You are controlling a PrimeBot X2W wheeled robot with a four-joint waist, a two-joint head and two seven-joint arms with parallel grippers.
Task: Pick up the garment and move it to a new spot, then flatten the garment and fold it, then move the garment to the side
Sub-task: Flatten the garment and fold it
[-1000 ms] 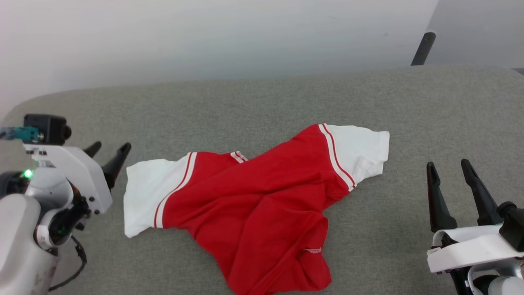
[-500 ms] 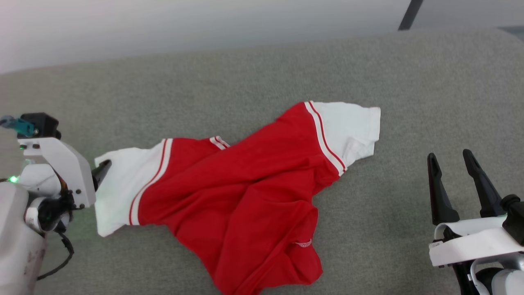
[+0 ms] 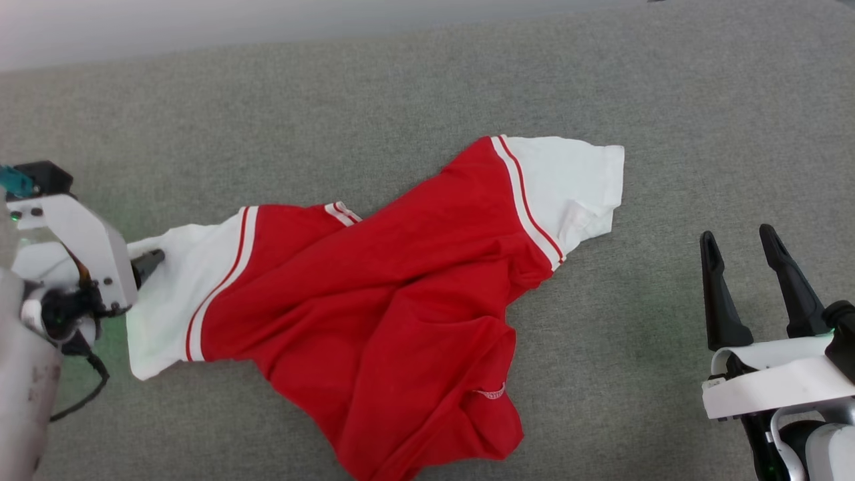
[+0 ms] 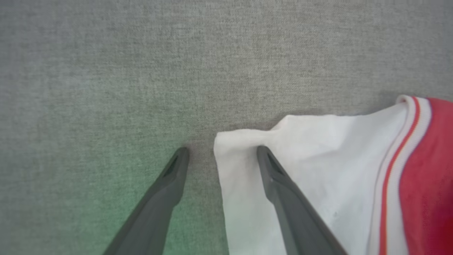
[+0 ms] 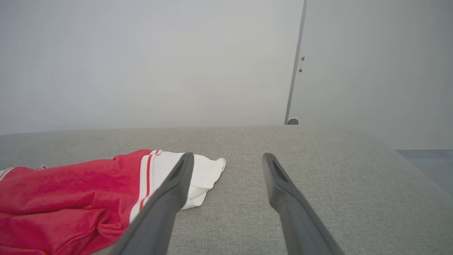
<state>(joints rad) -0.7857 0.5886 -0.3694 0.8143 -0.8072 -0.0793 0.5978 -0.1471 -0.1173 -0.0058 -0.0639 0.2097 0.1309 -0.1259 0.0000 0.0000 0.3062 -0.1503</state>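
- Head view: the garment [image 3: 374, 314] lies crumpled in the middle of the grey padded surface [image 3: 668, 80]. Its sleeve-to-sleeve axis runs from 8 o'clock to 2 o'clock, and the red body trails toward 6. My left gripper [image 3: 145, 262] sits at the 8 o'clock end, with one dark finger tip on the near sleeve [image 3: 167, 294]. My right gripper [image 3: 736, 234] stands well apart at 4 o'clock, spread wide and empty.
- Left wrist view: my left gripper [image 4: 222, 150] is parted wide and has pinched nothing. The finger toward 1 o'clock lies over the near sleeve [image 4: 318, 177] and the one toward 11 rests on bare padding, so the sleeve's edge runs up between them. The rest of the garment runs off toward 3 o'clock.
- Right wrist view: my right gripper [image 5: 228, 156] gapes over bare padding. The garment [image 5: 70, 191] lies off at 8 o'clock, its far sleeve [image 5: 205, 173] just past my 11 o'clock finger.
- My left arm is plainly the nearer. I judge that closing here would catch the sleeve edge.
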